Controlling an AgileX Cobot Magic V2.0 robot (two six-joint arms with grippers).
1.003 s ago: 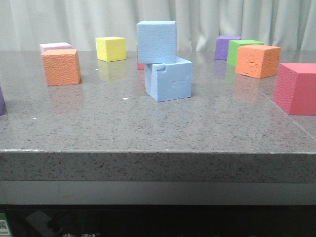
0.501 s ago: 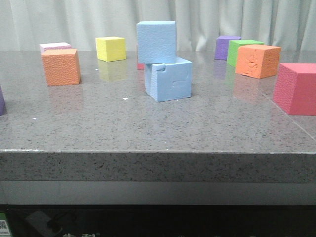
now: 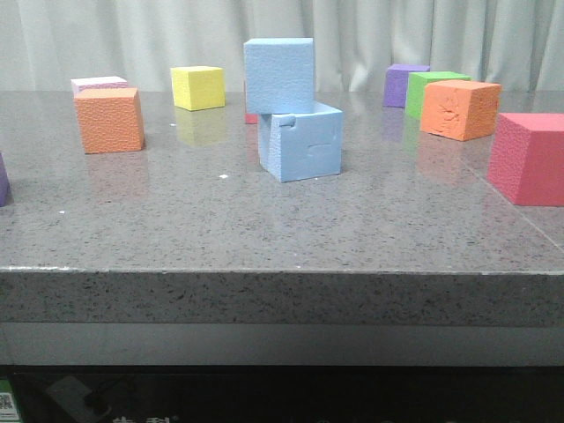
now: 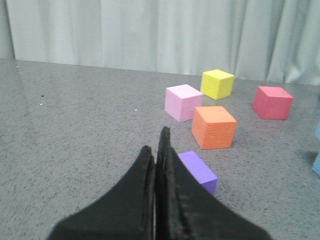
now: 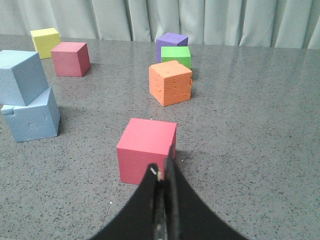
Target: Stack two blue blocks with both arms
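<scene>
The smooth blue block (image 3: 279, 74) rests on the chipped, gouged blue block (image 3: 301, 141) near the table's middle, set back and to the left so it overhangs. The stack also shows in the right wrist view, smooth block (image 5: 21, 76) on gouged block (image 5: 33, 117). No gripper shows in the front view. My left gripper (image 4: 156, 145) is shut and empty, above the table near a small purple cube (image 4: 199, 170). My right gripper (image 5: 164, 165) is shut and empty, just in front of a pink-red cube (image 5: 146, 148).
Left side of the front view: orange cube (image 3: 109, 120), pale pink cube (image 3: 99, 84), yellow cube (image 3: 197, 86). Right side: purple cube (image 3: 404, 83), green cube (image 3: 432, 88), orange cube (image 3: 460, 108), pink-red cube (image 3: 529, 157). The table's front edge (image 3: 282, 273) is near the camera.
</scene>
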